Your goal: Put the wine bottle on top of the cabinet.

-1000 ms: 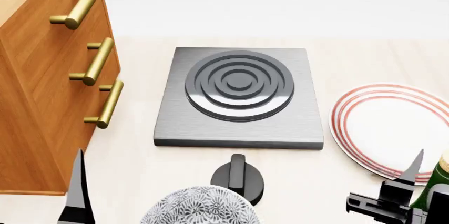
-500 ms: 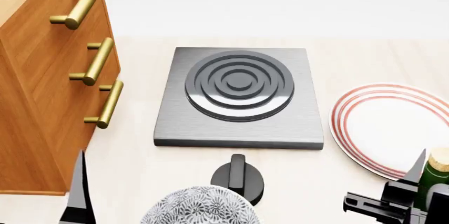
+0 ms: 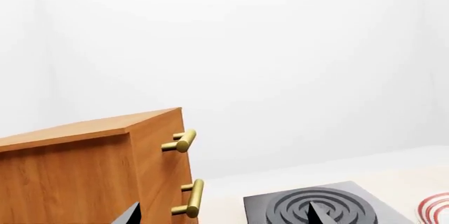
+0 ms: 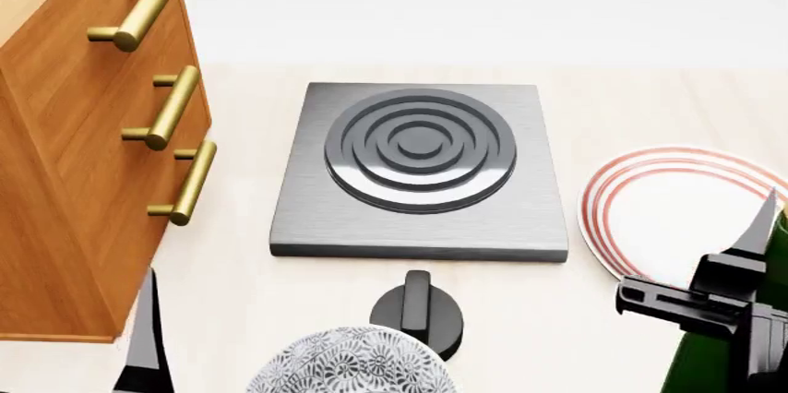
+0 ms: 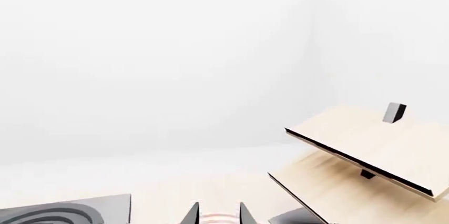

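Note:
The wine bottle (image 4: 704,367) shows as dark green glass at the head view's lower right corner, and its top runs off the frame. My right gripper (image 5: 218,214) is shut on it, with one black finger (image 4: 758,227) pointing up beside the glass; the right wrist view does not show the bottle. The orange-brown cabinet (image 4: 74,135) with brass handles stands at the far left, and its flat top (image 3: 91,126) shows in the left wrist view. My left gripper (image 3: 223,216) is open and holds nothing, low beside the cabinet's front corner.
A grey hotplate (image 4: 419,172) lies in the middle, with a black knob (image 4: 416,310) and a patterned bowl (image 4: 351,361) in front of it. A red-ringed white plate (image 4: 671,218) lies at the right. A pale slanted rack (image 5: 365,150) stands further right.
My right gripper has risen with the wine bottle. The bottle now looks bigger and its cork has left the frame. The left gripper has dropped slightly.

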Robot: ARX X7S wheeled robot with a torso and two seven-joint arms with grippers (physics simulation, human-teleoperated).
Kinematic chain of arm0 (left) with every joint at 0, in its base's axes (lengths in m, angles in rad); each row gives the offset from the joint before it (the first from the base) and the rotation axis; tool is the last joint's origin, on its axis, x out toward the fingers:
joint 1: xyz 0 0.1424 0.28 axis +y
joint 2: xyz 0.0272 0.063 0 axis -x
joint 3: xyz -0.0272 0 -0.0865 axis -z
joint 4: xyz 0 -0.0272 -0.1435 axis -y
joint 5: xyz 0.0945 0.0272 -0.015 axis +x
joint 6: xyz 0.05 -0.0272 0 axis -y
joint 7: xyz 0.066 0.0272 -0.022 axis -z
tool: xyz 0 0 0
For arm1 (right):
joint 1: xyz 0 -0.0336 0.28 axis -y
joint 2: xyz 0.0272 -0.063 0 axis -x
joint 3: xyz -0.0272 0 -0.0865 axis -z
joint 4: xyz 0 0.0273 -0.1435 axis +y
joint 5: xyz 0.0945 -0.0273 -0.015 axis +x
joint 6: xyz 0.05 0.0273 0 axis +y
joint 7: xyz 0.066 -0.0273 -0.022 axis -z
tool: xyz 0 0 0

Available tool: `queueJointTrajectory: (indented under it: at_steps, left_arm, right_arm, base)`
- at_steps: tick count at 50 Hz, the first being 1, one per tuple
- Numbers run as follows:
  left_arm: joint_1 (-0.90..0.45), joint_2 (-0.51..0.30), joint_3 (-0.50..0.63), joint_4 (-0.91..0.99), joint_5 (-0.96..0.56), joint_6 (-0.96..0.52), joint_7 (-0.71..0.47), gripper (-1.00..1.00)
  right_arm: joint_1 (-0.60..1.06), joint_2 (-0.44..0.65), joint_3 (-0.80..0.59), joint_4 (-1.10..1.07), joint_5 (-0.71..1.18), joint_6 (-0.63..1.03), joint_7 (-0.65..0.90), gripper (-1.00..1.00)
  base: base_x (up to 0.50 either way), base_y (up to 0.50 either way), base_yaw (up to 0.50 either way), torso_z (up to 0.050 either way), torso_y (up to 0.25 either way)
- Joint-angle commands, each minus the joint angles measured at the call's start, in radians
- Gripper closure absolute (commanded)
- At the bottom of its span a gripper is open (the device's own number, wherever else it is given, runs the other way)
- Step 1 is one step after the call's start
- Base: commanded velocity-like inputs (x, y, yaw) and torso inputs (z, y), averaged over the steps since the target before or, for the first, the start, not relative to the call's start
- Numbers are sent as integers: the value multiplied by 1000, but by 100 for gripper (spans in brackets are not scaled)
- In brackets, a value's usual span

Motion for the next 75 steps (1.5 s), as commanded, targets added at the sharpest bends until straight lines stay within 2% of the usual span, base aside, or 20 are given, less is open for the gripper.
queueJointTrajectory:
  at_steps: [1,6,13,39,55,69,75]
  left_arm:
    - [9,21,-21,1,-16,28,38,-100]
    - [7,21,-10,-5,-15,30,38,-100]
    - [7,19,0,-19,-18,39,40,-100]
    - [-10,19,109,-7,2,-6,45,-100]
    - [-4,39,230,-49,6,25,64,-100]
    - [-29,50,260,-62,-6,3,73,-100]
    - [-50,62,289,-129,-14,32,94,-100]
  right_arm:
    - [122,10,17,-78,5,111,-14,100]
    - [182,-16,6,-59,60,122,-42,100]
    - [294,-49,-105,6,58,138,-67,100]
    - [462,-158,-342,127,24,107,-132,100]
    - [485,-179,-347,106,46,107,-125,100]
    - [476,-172,-346,98,51,105,-117,100]
    - [484,-165,-340,86,60,122,-109,100]
  base:
    - [0,0,0,0,0]
    - [0,0,0,0,0]
    - [0,0,0,0,0]
    - [0,0,0,0,1]
    - [0,0,0,0,1]
    - [0,0,0,0,1]
    - [0,0,0,0,0]
